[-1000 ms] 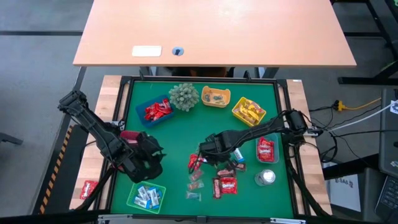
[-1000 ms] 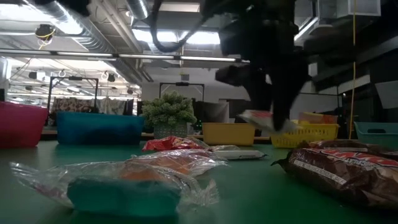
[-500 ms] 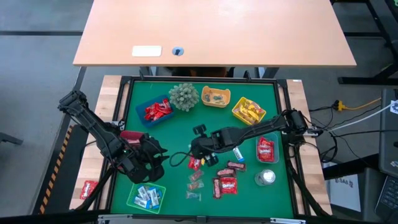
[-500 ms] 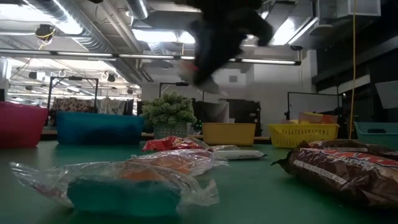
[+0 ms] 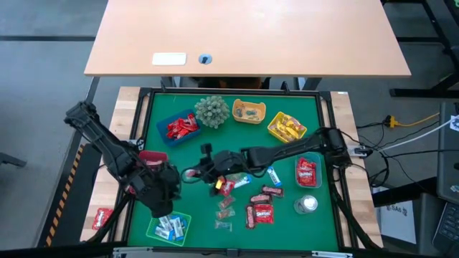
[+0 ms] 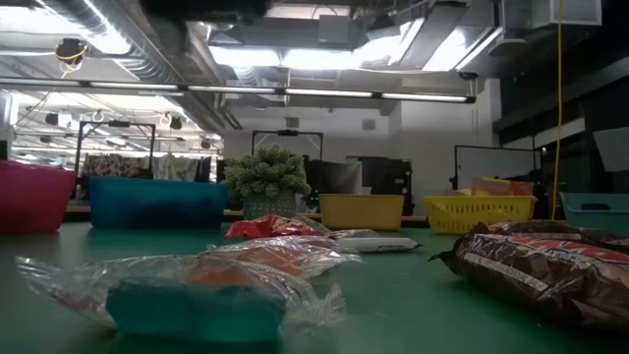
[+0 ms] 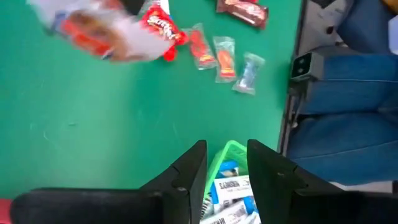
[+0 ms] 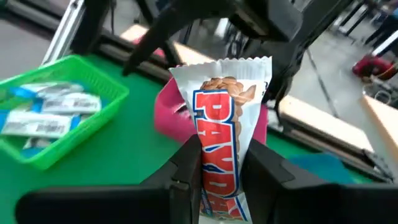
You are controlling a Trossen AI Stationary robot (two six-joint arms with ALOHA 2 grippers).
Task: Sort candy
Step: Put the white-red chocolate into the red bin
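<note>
Now right gripper point(image 8: 219, 163) clamps 1 white PayDay bar point(image 8: 225, 118) mid-mat, near the green tray point(image 5: 153, 229). Left gripper point(image 7: 225, 163) hangs right above that tray, fingers parted, empty. Loose candy point(image 5: 257, 208) lies farther from it.

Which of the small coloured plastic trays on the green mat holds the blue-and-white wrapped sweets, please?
The green plastic tray at the mat's near-left corner, below the left gripper; the blue tray holds red packets and the yellow mesh tray yellow ones.

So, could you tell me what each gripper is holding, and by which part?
The right gripper pinches a white PayDay bar by its lower end. The left gripper is open and empty above the green tray.
</note>
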